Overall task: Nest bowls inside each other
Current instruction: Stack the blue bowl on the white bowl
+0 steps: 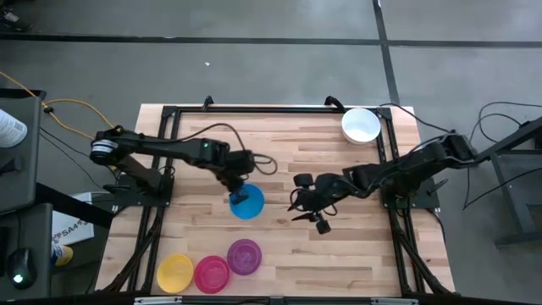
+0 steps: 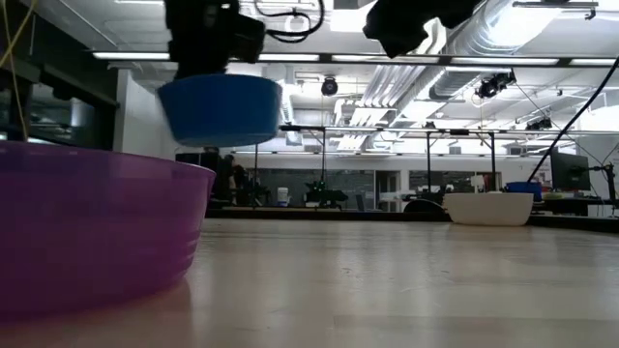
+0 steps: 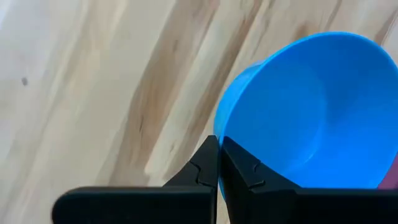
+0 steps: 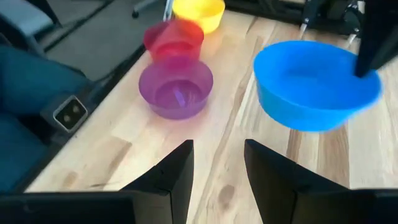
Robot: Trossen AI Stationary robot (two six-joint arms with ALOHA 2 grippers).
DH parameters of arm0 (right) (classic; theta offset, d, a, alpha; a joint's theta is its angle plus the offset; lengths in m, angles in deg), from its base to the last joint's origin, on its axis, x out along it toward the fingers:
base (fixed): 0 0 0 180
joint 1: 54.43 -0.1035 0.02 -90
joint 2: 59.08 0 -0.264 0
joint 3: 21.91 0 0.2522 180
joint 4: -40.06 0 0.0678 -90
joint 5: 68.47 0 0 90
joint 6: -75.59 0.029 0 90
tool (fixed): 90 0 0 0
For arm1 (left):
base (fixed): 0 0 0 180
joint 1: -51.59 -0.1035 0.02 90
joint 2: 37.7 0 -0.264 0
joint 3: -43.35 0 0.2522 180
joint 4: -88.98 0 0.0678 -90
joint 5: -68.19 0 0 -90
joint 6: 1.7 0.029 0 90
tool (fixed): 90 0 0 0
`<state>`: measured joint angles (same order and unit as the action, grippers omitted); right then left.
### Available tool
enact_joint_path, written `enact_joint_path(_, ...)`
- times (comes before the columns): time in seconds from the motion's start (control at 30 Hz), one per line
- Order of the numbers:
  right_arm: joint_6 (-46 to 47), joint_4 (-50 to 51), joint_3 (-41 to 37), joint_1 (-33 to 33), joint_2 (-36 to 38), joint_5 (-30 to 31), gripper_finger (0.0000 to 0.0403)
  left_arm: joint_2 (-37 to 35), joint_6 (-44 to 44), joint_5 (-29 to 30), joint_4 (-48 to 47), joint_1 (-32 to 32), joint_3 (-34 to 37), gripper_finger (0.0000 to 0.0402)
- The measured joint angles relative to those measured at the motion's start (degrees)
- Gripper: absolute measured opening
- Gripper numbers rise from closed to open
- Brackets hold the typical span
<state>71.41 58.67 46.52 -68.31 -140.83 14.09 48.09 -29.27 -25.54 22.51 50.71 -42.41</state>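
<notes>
— Bowls: where are they on the table (image 1: 339, 220)?
— Five, spread out. White bowl (image 1: 362, 125) sits alone at the far right corner. Yellow bowl (image 1: 175, 273), red bowl (image 1: 212, 274) and purple bowl (image 1: 245, 256) stand in a row at the near edge, left of centre, close together. Blue bowl (image 1: 247, 202) is mid-table, lifted clear of the wood – the low view shows it hanging in the air, roughly level.
— What holds it?
— Left gripper (image 3: 219, 163), its fingers pinched tight on the rim.
— And the other arm?
— Right gripper (image 4: 217, 165) hovers just right of the blue bowl, fingers apart and gripping nothing – it faces the blue bowl with the purple, red and yellow ones beyond.
</notes>
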Motion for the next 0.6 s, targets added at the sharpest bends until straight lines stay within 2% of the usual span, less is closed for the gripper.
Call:
enact_joint_path(0.2,-5.6,1.5,1.2,-1.1,-0.3,4.3,0.0136,1.6,-2.0,-2.0,-1.4,-2.9,-2.8,0.0000)
enact_joint_path(0.4,-8.1,2.4,2.1,-1.2,-0.3,4.3,0.0136,1.6,-6.7,-4.7,-1.4,-5.5,-2.8,0.0000)
enact_joint_path(0.6,-10.4,5.3,5.3,-0.6,-0.3,4.3,0.0136,2.9,-7.1,-6.5,-0.3,-5.5,-2.9,0.0000)
